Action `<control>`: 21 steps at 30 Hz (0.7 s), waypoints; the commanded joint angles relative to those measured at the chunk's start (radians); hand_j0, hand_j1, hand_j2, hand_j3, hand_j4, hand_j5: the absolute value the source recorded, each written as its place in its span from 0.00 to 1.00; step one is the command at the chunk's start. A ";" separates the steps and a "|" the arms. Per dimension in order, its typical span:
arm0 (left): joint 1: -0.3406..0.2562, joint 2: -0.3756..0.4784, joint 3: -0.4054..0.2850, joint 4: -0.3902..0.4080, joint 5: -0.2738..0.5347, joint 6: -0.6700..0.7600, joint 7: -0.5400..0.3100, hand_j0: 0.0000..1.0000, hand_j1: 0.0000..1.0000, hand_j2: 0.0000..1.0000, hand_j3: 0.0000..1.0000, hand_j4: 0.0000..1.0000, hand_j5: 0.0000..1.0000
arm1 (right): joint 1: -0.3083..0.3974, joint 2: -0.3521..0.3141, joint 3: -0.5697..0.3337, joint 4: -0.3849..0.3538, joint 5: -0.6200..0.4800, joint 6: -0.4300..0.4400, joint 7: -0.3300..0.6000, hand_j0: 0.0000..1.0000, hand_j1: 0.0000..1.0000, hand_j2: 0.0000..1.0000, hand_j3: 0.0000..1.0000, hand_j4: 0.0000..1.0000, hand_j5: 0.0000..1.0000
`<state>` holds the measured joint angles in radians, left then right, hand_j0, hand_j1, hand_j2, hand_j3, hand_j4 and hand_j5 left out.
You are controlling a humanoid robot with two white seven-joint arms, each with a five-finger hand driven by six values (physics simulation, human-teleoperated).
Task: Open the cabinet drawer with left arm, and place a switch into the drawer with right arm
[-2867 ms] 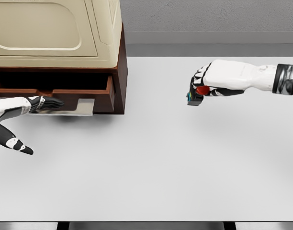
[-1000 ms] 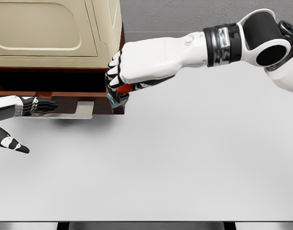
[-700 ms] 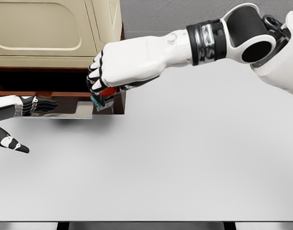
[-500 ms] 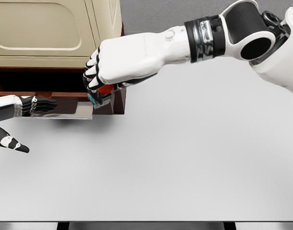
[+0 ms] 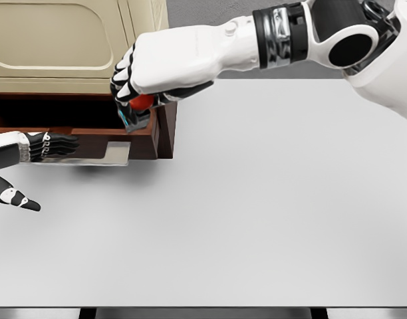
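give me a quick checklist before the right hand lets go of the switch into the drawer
1. Drawer pulled out of the cabinet: ok.
2. Left hand at the drawer's handle plate: ok.
3. Right hand gripping the switch: ok.
4. Switch over the drawer opening, not the table: ok, at its right end.
5. Switch clear of the drawer's right wall: cannot tell.
6. Room inside the drawer: cannot tell, interior dark.

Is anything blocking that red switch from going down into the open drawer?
Nothing visible does. The right hand holds the switch over the drawer, which is open, with the left hand at its handle.
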<state>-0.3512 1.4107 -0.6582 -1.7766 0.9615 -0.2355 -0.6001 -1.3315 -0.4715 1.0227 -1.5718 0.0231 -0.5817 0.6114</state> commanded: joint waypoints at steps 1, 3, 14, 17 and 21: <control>0.001 -0.006 -0.061 0.011 -0.207 -0.012 -0.011 1.00 1.00 1.00 1.00 1.00 1.00 | 0.000 0.017 0.004 0.010 -0.003 0.020 -0.001 0.43 0.43 0.43 0.43 0.43 0.43; 0.003 -0.006 -0.061 0.011 -0.207 -0.012 -0.011 1.00 1.00 1.00 1.00 1.00 1.00 | -0.002 0.030 0.005 0.010 -0.002 0.028 -0.001 0.43 0.43 0.43 0.43 0.43 0.43; 0.008 -0.009 -0.061 0.011 -0.207 -0.012 -0.011 1.00 1.00 1.00 1.00 1.00 1.00 | -0.009 0.086 0.022 0.084 0.031 0.043 -0.001 0.42 0.42 0.42 0.42 0.42 0.42; 0.008 -0.009 -0.061 0.011 -0.205 -0.012 -0.011 1.00 1.00 1.00 1.00 1.00 1.00 | -0.015 0.119 0.040 0.087 0.081 0.066 -0.001 0.41 0.41 0.41 0.41 0.41 0.41; 0.009 -0.006 -0.061 0.011 -0.205 -0.012 -0.011 1.00 1.00 1.00 1.00 1.00 1.00 | -0.015 0.122 0.042 0.098 0.116 0.077 -0.001 0.41 0.41 0.41 0.41 0.41 0.41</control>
<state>-0.3432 1.4126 -0.6539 -1.7770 0.9752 -0.2347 -0.6014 -1.3453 -0.3549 1.0622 -1.4792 0.1280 -0.5137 0.6114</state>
